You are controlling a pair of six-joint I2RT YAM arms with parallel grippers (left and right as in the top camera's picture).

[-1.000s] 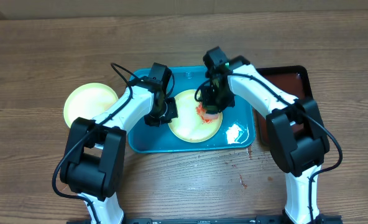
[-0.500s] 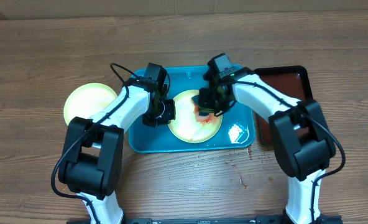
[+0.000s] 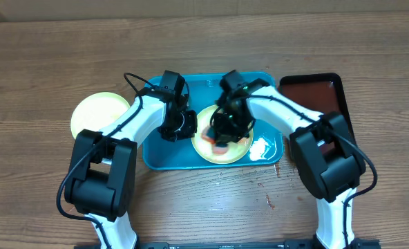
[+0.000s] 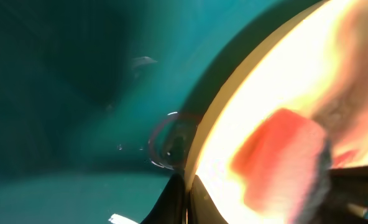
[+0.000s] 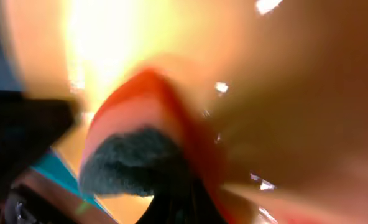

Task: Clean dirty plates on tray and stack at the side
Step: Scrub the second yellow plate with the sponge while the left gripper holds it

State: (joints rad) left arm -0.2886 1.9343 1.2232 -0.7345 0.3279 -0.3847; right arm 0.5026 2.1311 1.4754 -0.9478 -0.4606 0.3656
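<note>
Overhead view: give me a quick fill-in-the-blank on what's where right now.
The right gripper presses an orange-red sponge onto a pale yellow round plastic plate lying in the ____ rectangular tray.
A second pale yellow plate rests on the wooden table on the ____ arm's side.
The dark brown-red rectangular tray lies on the ____ arm's side.
Missing: turquoise; left; right.

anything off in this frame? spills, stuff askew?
Yes: red specks lie on the bare table just in front of the near right corner of the tray. They look like sauce that got outside it. A shiny patch, possibly water, sits inside that corner. Nothing looks damaged or tipped.
</note>
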